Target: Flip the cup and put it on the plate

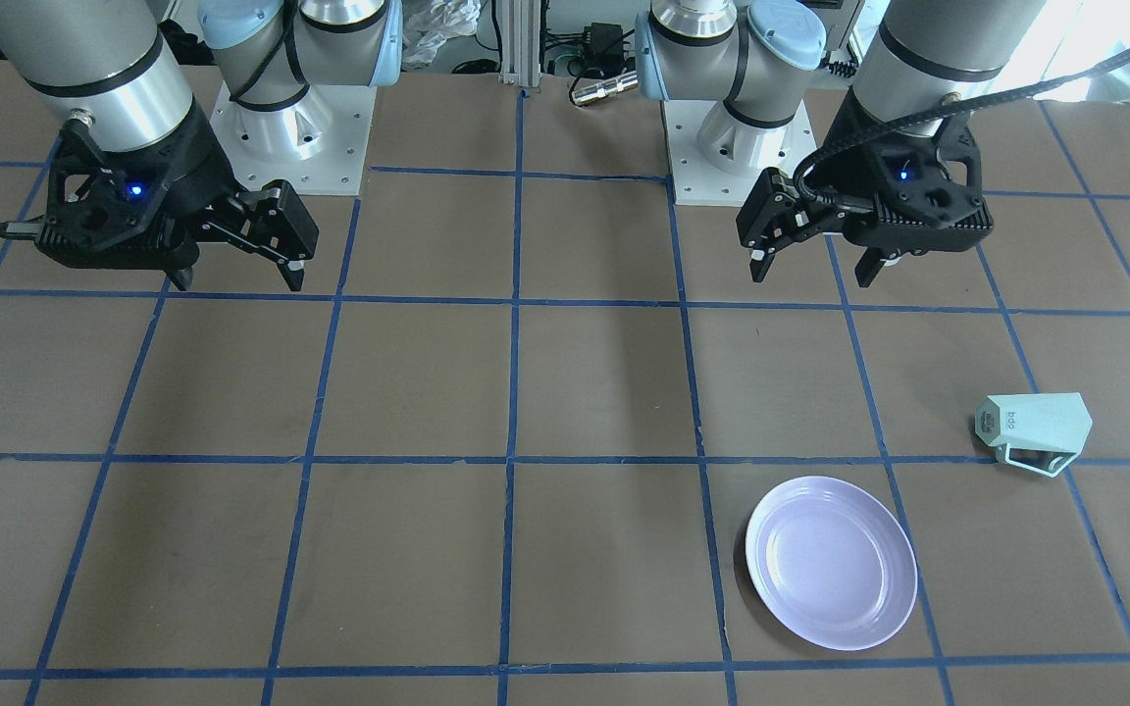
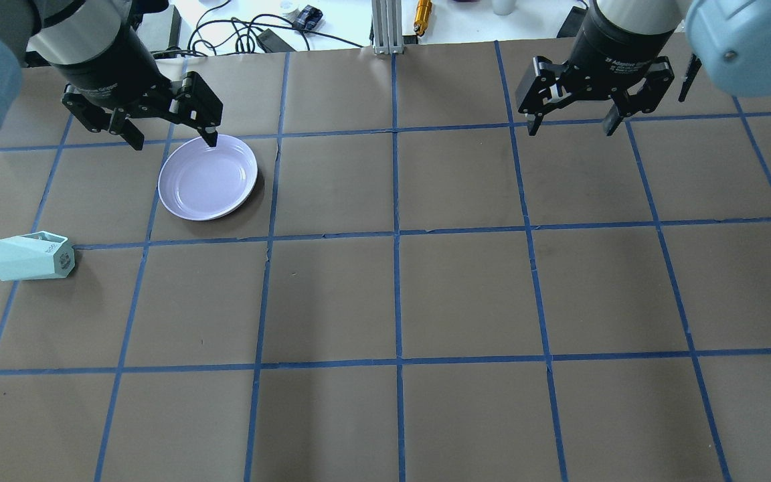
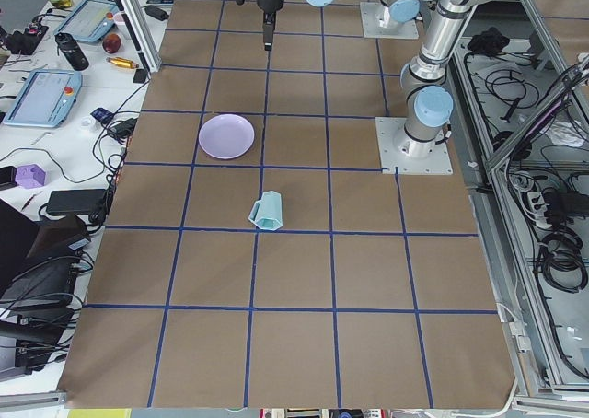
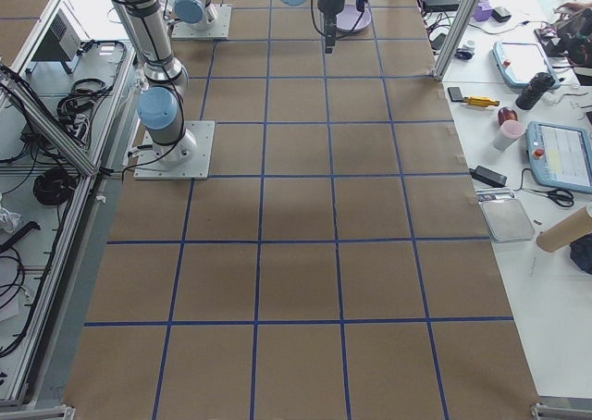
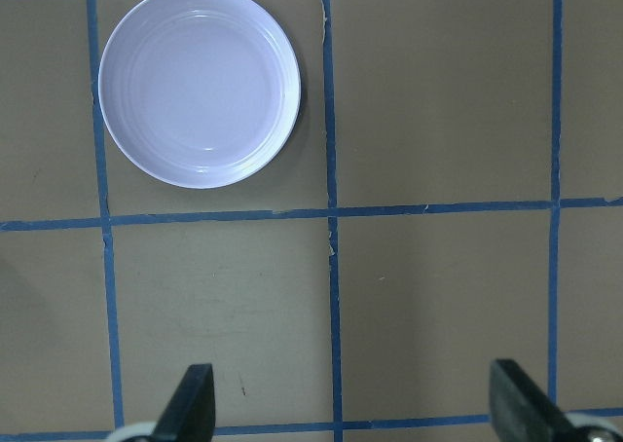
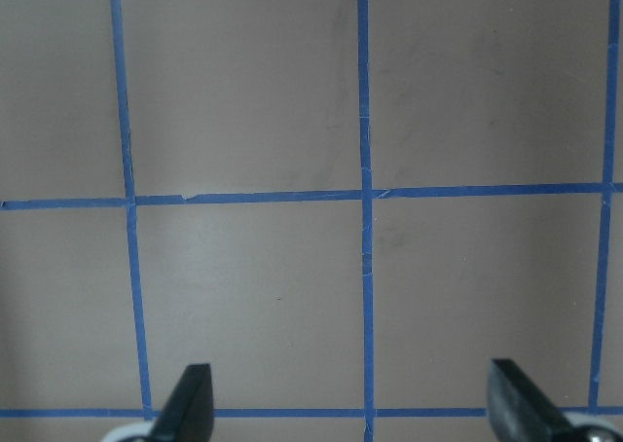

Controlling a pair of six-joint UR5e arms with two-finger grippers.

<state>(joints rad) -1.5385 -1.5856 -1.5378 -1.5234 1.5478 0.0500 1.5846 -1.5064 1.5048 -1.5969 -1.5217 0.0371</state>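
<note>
The mint-green cup lies on its side on the brown table, far out on my left; it also shows in the overhead view and the exterior left view. The lavender plate sits empty, right way up, about one grid square from the cup. My left gripper hangs open and empty above the table beside the plate's rim; its wrist view shows the plate at upper left and no cup. My right gripper hangs open and empty over bare table, far from both.
The table is brown paper with a blue tape grid. The two arm bases stand at the robot's edge. An aluminium post and cables lie beyond the far edge. A bench with tools stands along the far side of the table.
</note>
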